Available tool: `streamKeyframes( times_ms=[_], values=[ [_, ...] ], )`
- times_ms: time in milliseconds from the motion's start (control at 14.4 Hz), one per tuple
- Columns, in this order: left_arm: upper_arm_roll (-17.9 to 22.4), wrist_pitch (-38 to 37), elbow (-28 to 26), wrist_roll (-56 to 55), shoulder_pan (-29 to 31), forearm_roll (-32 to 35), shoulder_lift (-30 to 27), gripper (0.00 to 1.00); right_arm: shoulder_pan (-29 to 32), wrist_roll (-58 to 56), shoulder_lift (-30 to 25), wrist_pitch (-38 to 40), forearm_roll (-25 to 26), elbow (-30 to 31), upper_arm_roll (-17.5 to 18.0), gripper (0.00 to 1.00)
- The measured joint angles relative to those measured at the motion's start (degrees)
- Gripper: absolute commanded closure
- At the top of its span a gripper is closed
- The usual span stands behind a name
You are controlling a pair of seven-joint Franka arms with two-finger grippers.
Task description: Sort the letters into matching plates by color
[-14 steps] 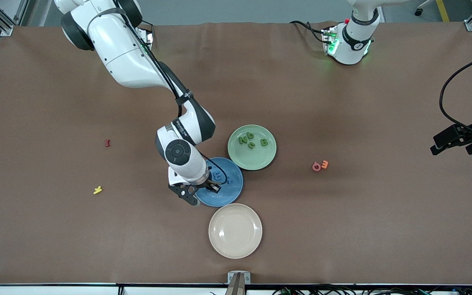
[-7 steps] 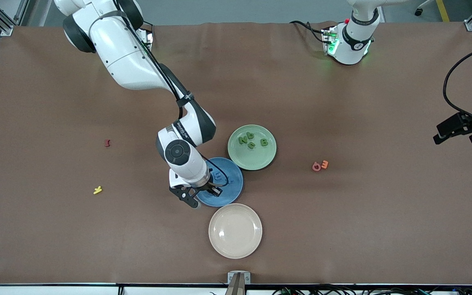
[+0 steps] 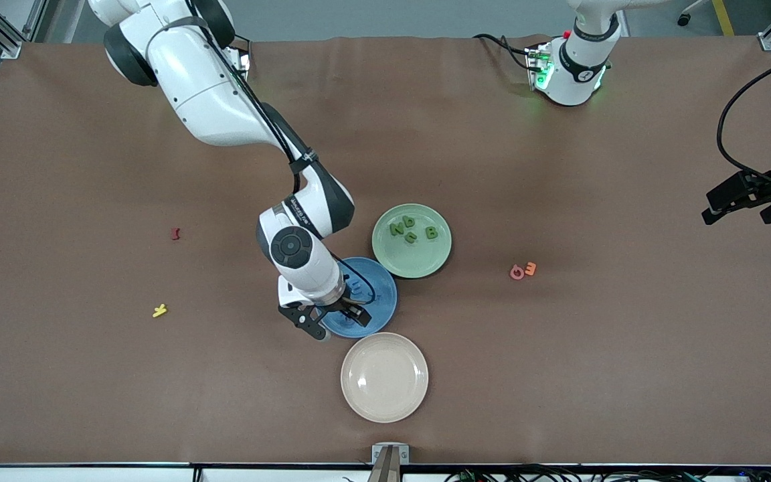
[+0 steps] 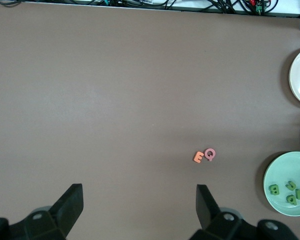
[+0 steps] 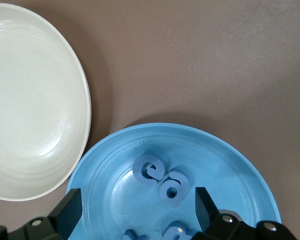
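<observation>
While four green letters (image 3: 411, 229) fill green plate (image 3: 440, 260), cream plate (image 3: 359, 395) bare.

blue letters (image 5: 161, 180) in blue plate (image 5: 240, 165), green letters (image 3: 412, 229) in green plate (image 3: 425, 261)

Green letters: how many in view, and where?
4, all on the pale green plate: N, b, a small c-like piece and B. None visible loose on the table.
</observation>
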State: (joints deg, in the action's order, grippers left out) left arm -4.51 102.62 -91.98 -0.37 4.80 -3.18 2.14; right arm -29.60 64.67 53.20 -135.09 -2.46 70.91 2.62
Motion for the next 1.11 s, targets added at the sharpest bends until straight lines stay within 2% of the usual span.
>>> streamKeyframes(
  times_ms=[208,417,834,1111],
  values=[
    [0.00,0.08,-0.02,0.00,-0.03,0.00,0.00,0.01,0.26,-0.37,0.00,0.12,0.12,-0.02,-0.12,0.00],
    [-0.02,0.20,-0.20,0.00,-0.03,0.00,0.00,0.01,1.70,-5.53,-0.26,2.65,0.18,-0.86,-0.50,0.00],
    [0.68,0.77,-0.44,0.07,-1.49,0.00,0.01,0.01,10.42,-25.42,-5.32,19.20,0.31,-1.55,-0.86,0.00],
    [4.88,0.77,-0.55,0.07,-5.89,0.00,0.01,0.01,18.34,-42.67,-11.52,21.17,0.99,4.95,-1.23,0.00]
  ],
)
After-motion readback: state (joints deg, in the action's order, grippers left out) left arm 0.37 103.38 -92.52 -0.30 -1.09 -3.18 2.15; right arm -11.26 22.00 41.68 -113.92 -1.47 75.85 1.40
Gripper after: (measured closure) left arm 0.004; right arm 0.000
